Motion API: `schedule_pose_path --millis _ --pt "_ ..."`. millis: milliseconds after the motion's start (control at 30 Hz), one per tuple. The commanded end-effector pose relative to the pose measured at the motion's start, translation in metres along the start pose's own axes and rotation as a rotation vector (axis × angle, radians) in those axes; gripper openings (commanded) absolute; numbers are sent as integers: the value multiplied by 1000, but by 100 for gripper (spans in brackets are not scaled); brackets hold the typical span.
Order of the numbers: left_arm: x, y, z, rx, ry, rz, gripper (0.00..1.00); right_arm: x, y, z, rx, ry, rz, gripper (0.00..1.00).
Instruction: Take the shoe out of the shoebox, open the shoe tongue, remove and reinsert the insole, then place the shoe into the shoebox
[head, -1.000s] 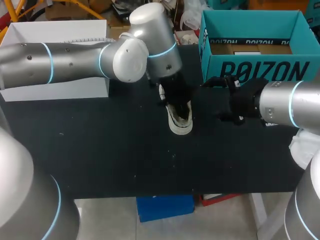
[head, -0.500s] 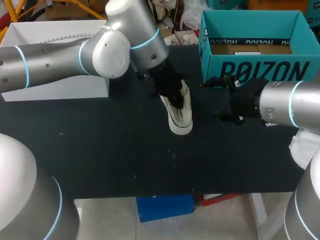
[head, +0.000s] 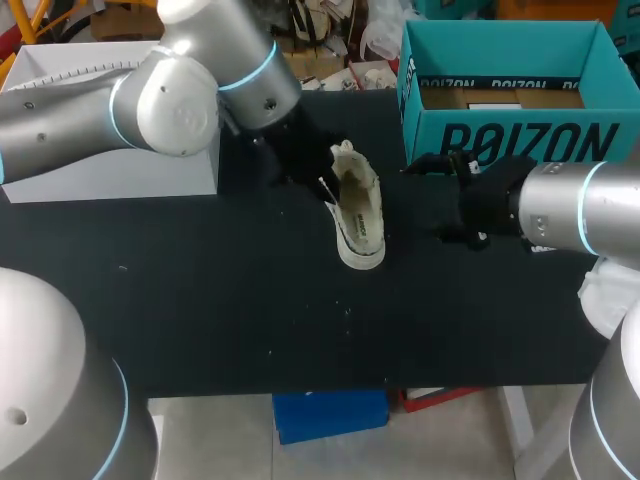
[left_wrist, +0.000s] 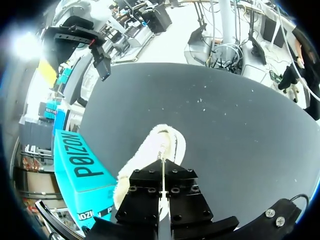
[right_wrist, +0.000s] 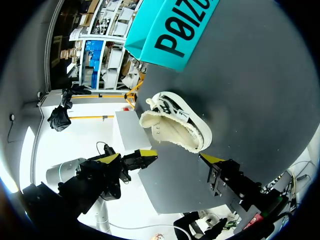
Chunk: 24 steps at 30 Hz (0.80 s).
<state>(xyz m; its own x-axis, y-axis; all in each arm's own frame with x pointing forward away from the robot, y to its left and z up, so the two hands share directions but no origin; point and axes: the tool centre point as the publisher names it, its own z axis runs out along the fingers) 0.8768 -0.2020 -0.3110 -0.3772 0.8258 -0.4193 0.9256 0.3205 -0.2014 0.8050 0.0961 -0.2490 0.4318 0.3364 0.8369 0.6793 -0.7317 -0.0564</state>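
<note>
A cream low-top shoe (head: 358, 215) stands on the black table (head: 200, 300), heel toward the front edge, its tongue end raised at the back. My left gripper (head: 308, 170) is just left of the shoe's tongue end, shut on a thin white shoelace (head: 323, 187). In the left wrist view the shoelace (left_wrist: 163, 175) runs from the shoe (left_wrist: 150, 155) into the closed left gripper (left_wrist: 162, 192). My right gripper (head: 450, 195) stands open to the shoe's right, apart from it. In the right wrist view the shoe (right_wrist: 175, 125) lies ahead of the right gripper (right_wrist: 179, 156).
The teal shoebox (head: 505, 135) stands open at the back right, close behind my right gripper; it shows beside the shoe as the shoebox (left_wrist: 80, 165) and the shoebox (right_wrist: 170, 25). A white box (head: 110, 170) stands at the back left, under my left arm.
My left arm has swung back and to the left, off the top of the shoe, drawing the lace out with it; the shoe's opening now shows. The right arm has kept still.
</note>
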Motion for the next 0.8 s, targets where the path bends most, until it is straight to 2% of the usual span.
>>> schedule_pose_path --millis 33,100,433,667,700,800 --pt "9 -3 -11 -14 -6 6 10 -6 -6 -3 -332 10 123 100" --pt "10 -1 -13 -31 3 14 16 -6 -6 -3 -332 10 123 100" --pt "13 9 -16 -53 4 16 20 -6 -6 -3 -332 10 123 100" --pt "12 20 -18 -80 -3 7 7 -6 -6 -3 -332 10 123 100" --pt "12 23 -19 -84 -9 -1 0 -6 -6 -3 -332 10 123 100" --pt "9 30 -21 -89 -49 -35 0 -6 -6 -3 -332 10 123 100"
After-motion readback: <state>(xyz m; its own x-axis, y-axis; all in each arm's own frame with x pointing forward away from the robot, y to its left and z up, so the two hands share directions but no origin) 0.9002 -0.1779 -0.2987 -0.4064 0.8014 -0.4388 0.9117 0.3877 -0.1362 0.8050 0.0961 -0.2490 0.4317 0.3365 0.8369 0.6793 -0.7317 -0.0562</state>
